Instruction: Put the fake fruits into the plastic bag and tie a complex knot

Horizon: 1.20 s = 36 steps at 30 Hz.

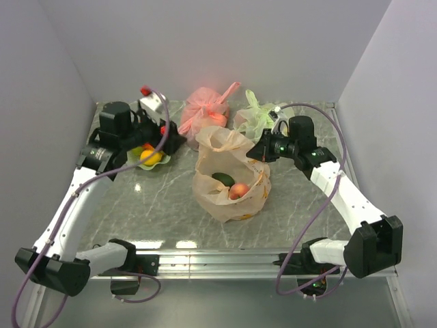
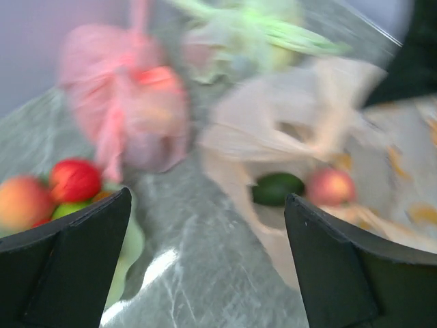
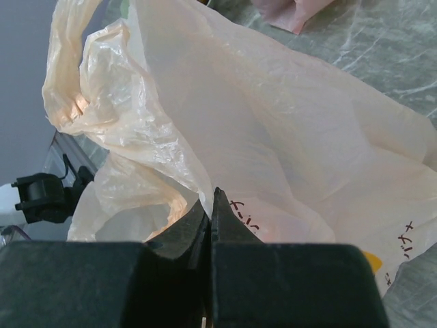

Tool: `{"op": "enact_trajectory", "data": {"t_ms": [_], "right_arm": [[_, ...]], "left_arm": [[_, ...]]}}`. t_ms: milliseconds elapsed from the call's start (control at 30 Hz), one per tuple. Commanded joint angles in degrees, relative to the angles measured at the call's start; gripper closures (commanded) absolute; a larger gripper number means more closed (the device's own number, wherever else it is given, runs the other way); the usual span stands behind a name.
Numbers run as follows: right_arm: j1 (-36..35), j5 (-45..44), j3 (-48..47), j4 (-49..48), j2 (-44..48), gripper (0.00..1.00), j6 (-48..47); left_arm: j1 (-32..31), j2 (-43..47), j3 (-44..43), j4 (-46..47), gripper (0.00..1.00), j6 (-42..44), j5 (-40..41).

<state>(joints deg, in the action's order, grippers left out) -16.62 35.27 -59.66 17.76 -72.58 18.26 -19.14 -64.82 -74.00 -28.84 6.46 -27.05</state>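
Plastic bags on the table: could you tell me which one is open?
The translucent pale orange bag: its mouth gapes, while the pink-red bag and light green bag are knotted.

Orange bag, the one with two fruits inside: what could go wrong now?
1. The right gripper seems to pinch only a thin bit of the plastic bag; a slip could let the mouth flop shut.
2. The left gripper is open by the dish, where fake fruits lie; glossy round ones may pop out and roll.
3. The pink bag sits close behind and could get bumped.
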Motion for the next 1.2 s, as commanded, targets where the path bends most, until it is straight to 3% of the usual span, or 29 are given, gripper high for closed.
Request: {"op": "enact_trajectory", "data": {"t_ms": [0, 167, 300, 600, 900, 1167], "right_arm": [[-0.1, -1.3, 0.7, -3.5, 2.9, 1.0, 1.7], [-0.1, -0.9, 0.1, -3.1, 2.6, 1.0, 1.0], [0.0, -0.7, 0.3, -3.3, 2.9, 1.0, 0.8], [0.0, -0.2, 0.1, -2.6, 2.4, 1.0, 0.2], [0.2, 0.5, -0.8, -2.2, 1.4, 1.0, 0.5], [0.3, 0.5, -1.0, -2.0, 1.4, 1.0, 0.2]], "left_arm": [[4.3, -4.2, -2.6, -0.2, 0.01, -15.0, 13.9], [13.4, -14.4, -3.5, -5.4, 0.01, -20.7, 25.6], [16.7, -20.2, -5.1, -6.2, 0.01, -26.4, 28.5], [18.3, -28.9, -6.1, -3.4, 0.02, -33.8, 31.2], [18.5, -37.1, -12.0, -3.8, 0.05, -34.0, 32.1], [18.9, -41.6, -13.1, -5.8, 0.19, -33.6, 33.2]]}}
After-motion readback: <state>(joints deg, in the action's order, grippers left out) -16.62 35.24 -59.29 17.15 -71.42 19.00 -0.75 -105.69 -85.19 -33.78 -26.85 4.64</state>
